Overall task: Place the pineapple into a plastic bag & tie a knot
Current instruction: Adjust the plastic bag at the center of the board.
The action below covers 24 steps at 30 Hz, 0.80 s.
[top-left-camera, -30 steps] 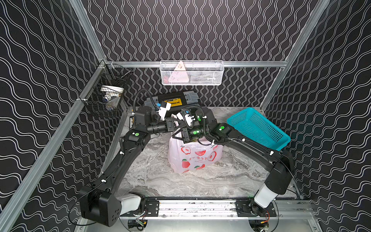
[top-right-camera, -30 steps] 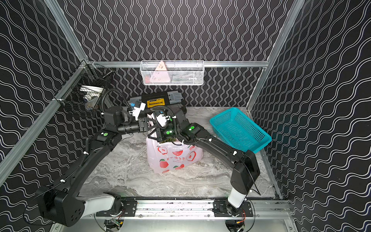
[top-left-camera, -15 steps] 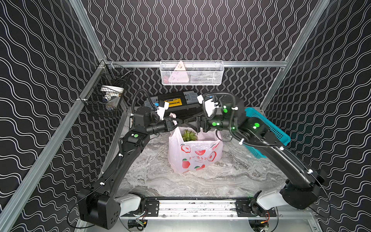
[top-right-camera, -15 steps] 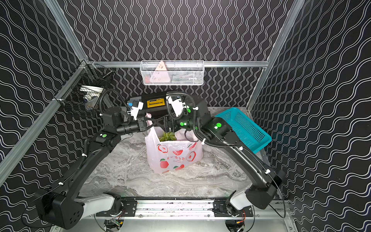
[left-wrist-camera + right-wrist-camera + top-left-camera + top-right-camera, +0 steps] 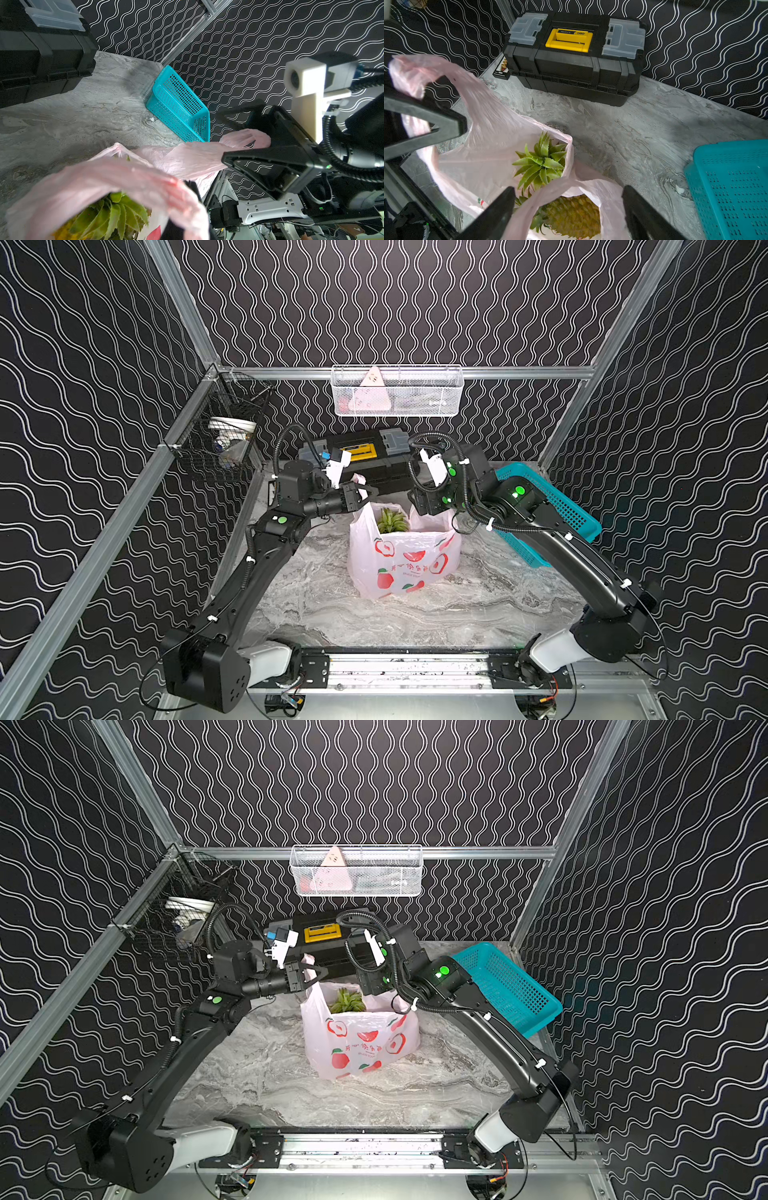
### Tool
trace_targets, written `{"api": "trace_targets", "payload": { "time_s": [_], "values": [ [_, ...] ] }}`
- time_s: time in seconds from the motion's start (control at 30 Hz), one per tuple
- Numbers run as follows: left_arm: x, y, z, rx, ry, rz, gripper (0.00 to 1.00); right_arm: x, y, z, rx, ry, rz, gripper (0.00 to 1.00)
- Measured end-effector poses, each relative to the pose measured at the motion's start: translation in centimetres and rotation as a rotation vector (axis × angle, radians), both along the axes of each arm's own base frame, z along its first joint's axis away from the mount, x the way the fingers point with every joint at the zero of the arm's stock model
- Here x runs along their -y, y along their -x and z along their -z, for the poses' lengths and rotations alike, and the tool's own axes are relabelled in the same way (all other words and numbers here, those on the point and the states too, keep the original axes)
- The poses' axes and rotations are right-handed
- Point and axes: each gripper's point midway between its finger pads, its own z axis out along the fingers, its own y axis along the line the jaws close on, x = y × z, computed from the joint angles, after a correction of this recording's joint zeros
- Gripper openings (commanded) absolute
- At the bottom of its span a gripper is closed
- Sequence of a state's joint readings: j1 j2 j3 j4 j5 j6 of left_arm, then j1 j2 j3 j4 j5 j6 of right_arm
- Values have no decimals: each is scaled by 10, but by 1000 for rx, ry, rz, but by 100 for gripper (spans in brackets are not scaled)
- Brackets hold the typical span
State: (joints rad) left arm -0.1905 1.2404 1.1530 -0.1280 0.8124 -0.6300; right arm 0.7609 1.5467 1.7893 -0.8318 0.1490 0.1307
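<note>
Our left gripper (image 5: 371,492) pinches the limp, slippery pale-pink plastic bag (image 5: 405,568) by its left handle; right gripper (image 5: 568,190) spread, seemingly astride the other.

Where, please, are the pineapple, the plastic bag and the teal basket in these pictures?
pineapple (image 5: 543,161), right wrist view, leafy crown.
plastic bag (image 5: 405,568), a top view, printed front.
teal basket (image 5: 507,990), a top view, perforated floor.

Black walls (image 5: 374,302) with white wavy lines close in three sides, braced by an aluminium frame (image 5: 519,372). The table (image 5: 316,614) is grey marble. A white wire basket (image 5: 415,404) hangs on the back rail and a black wire basket (image 5: 199,458) in the left corner. The light is even.
</note>
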Motion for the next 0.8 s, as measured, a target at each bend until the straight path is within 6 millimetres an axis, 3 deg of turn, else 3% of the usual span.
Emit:
{"api": "trace_targets", "payload": {
  "time_s": [0.03, 0.07, 0.13, 0.2, 0.3, 0.4, 0.47, 0.5, 0.57, 0.6, 0.67, 0.8],
  "values": [
    [0, 0, 0, 1, 0, 0, 0, 1, -1, 0, 3, -1, 4, 8],
    [0, 0, -1, 1, 0, 0, 0, 2, -3, -2, 9, -5, 13, 0],
    [0, -7, -10, 6, -20, -2, 0, 6, -9, -10, 27, -24, 36, 0],
    [-3, -24, -33, 30, -72, -39, 0, 14, -15, -35, 76, -58, 75, 0],
    [-5, -44, -115, 174, -87, -70, 0, 42, -20, -87, 192, -118, 171, 0],
    [5, -26, -198, 359, -37, -37, 0, 85, -9, -131, 307, -183, 288, 0],
    [11, -2, -225, 442, 10, 20, 0, 107, 0, -145, 353, -204, 343, 0],
    [13, 7, -227, 448, 28, 39, 0, 112, 2, -146, 360, -207, 357, 0],
    [15, 12, -214, 407, 48, 60, 0, 116, -1, -141, 349, -210, 378, 0],
    [18, 12, -198, 374, 52, 67, 0, 115, -8, -128, 327, -194, 389, 0],
    [28, 11, -138, 230, 37, 83, 0, 112, -20, -90, 258, -157, 407, 0],
    [42, 21, 45, -141, -71, 106, 0, 85, -34, 72, -46, -39, 379, 0]
  ]
}}
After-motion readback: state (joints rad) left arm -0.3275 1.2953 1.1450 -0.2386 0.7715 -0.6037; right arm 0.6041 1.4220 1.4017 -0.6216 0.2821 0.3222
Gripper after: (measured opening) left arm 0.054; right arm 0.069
